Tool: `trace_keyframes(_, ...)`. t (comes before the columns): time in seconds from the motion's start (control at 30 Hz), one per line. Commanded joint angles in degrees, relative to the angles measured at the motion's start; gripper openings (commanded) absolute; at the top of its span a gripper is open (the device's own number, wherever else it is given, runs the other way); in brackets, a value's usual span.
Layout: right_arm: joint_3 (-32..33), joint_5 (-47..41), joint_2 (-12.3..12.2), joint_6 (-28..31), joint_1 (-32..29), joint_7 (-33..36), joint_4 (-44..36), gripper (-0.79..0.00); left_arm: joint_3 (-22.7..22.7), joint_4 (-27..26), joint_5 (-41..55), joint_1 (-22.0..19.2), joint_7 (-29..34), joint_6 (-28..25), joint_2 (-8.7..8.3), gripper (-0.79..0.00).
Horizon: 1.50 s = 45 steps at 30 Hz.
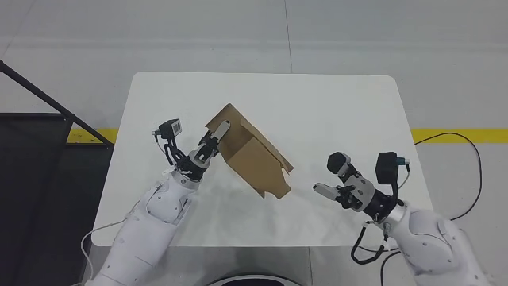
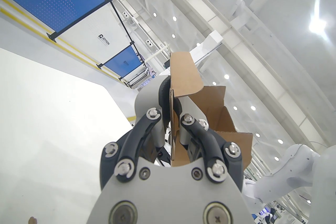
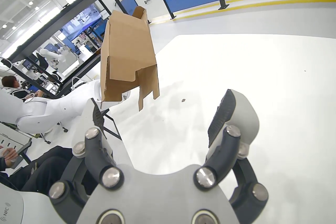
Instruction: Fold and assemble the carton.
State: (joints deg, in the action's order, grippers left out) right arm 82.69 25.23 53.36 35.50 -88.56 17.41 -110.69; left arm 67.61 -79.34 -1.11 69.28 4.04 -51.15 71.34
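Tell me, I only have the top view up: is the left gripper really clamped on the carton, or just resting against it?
Observer: Clamped. The left wrist view shows the left gripper shut on one thin cardboard panel of the carton.
Operator: Is the carton touching the table?
Observer: It looks lifted. In the right wrist view its lower flaps hang free, with a shadow on the table beneath them.
Operator: And the right gripper?
Observer: The right gripper is open and empty, clear of the carton, with its camera looking at the carton's unfolded end.
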Motion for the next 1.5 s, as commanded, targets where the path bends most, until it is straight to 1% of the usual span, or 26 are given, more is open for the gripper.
trace_keyframes(0.0, -0.54, 1.65, 0.1, -1.03, -0.15, 0.24, -0.61, 0.0, 0.07, -0.84, 0.4, 0.44, -0.77, 1.66, 0.12, -0.785)
trace_keyframes(0.1, -1.42, 1.92, 0.31, -1.4, -0.4, -0.5, -0.43, 0.0, -0.06, -1.28, 1.04, 0.76, -1.57, 3.02, 0.36, -0.785)
trace_keyframes(0.27, -3.58, 0.94, 0.74, -2.24, -0.01, -0.76, 1.79, 0.0, -0.89, -1.16, 1.99, 0.78, -2.26, 3.61, 0.86, -0.785)
trace_keyframes(0.33, -4.92, 0.51, 1.0, -3.33, 0.66, -0.67, 2.76, 0.0, -1.25, -1.05, 2.81, 0.71, -2.3, 3.75, 1.06, -0.785)
trace_keyframes(0.6, -10.81, -2.41, 2.38, -3.81, 4.33, -2.78, 6.9, 0.0, -1.75, -0.66, 4.08, 0.42, -1.67, 3.49, 1.61, -0.785)
trace_keyframes(0.7, -12.73, -2.42, 2.96, -4.27, 6.04, -4.0, 8.05, -0.092, -1.87, -0.55, 4.66, 0.44, -1.31, 3.35, 1.78, -0.785)
trace_keyframes(0.73, -13.33, -2.16, 3.13, -4.31, 6.5, -4.34, 8.33, -0.105, -1.86, -0.52, 4.78, 0.43, -1.18, 3.35, 1.82, -0.785)
trace_keyframes(0.9, -15.47, -1.97, 3.89, -4.09, 8.42, -5.8, 9.17, -0.114, -1.77, -0.41, 5.08, 0.56, -0.81, 3.21, 2.05, -0.785)
trace_keyframes(1.03, -16.5, -2.11, 4.36, -3.86, 9.61, -6.32, 9.9, -0.154, -1.82, -0.22, 5.63, 0.68, -0.47, 3.1, 2.25, -0.785)
trace_keyframes(1.07, -16.7, -2.23, 4.48, -3.85, 9.84, -6.63, 10.02, -0.206, -1.83, -0.17, 5.73, 0.68, -0.38, 3.04, 2.3, -0.785)
trace_keyframes(1.23, -17.36, -2.61, 4.96, -3.66, 10.57, -7.58, 10.78, -0.388, -1.8, -0.05, 6.07, 0.7, 0.07, 2.92, 2.52, -0.785)
trace_keyframes(1.33, -17.5, -2.83, 5.2, -3.53, 10.8, -8.07, 11.16, -0.416, -1.75, -0.02, 6.36, 0.75, 0.3, 2.78, 2.65, -0.785)
trace_keyframes(1.47, -17.63, -3.41, 5.46, -2.76, 10.98, -8.29, 11.6, -0.425, -1.68, 0.08, 6.42, 0.8, 0.67, 2.77, 2.8, -0.785)
